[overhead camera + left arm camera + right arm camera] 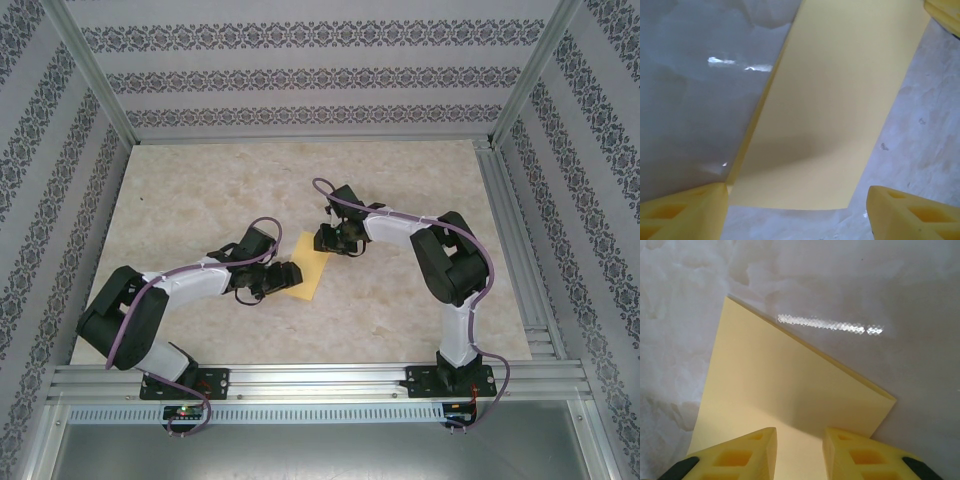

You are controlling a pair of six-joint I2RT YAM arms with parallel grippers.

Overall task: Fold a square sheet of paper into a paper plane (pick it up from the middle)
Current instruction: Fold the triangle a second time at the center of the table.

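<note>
White-and-black arms (190,283), purple cables (128,325), yellow end effector fingertips (735,455)

Nothing can be read anywhere: no words, brands, numbers or signs. The square sheet of paper (790,385), lying just ahead of the right gripper (800,440), is plain yellow on the face that shows. The patterned walls (300,80) far beyond both hands carry printed ornament but no lettering.

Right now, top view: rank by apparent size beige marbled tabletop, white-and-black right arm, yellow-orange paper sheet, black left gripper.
1. beige marbled tabletop
2. white-and-black right arm
3. yellow-orange paper sheet and black left gripper: look alike.
</note>
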